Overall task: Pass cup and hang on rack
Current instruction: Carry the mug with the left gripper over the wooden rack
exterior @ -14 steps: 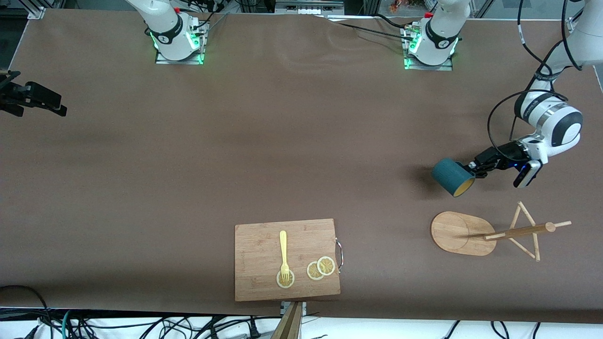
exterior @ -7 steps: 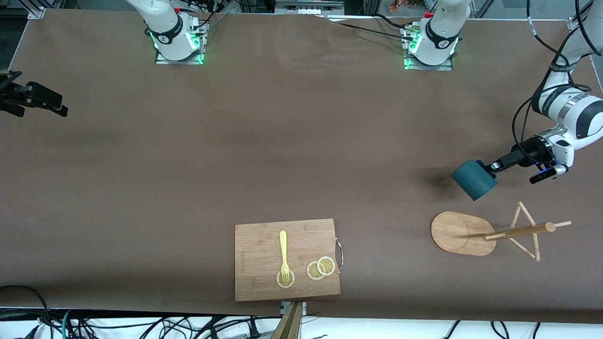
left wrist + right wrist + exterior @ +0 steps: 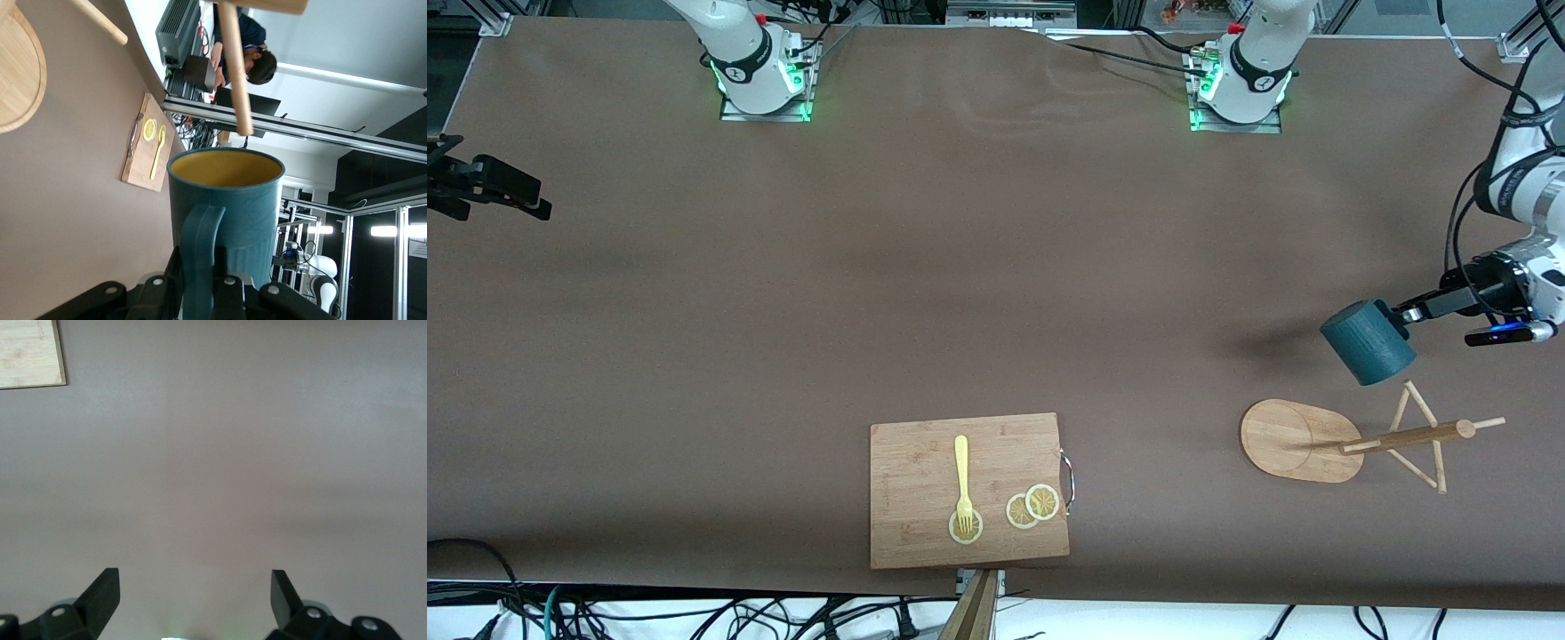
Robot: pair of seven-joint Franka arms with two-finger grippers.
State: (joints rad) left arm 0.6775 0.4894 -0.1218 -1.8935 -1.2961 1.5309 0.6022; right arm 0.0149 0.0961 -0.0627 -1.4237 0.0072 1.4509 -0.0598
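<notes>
Left claw clenched on cup handle, cup tipped sideways in air over desk at left arm's end, just above rack; rack peg near cup's yellow mouth in left wrist view. Right claw spread wide, holding nothing, waiting over bare desk at right arm's end. Cutting board with fork and lemon slices near front camera

cup: dark teal, mustard inside | rack: light bamboo | fork: pale yellow
</notes>
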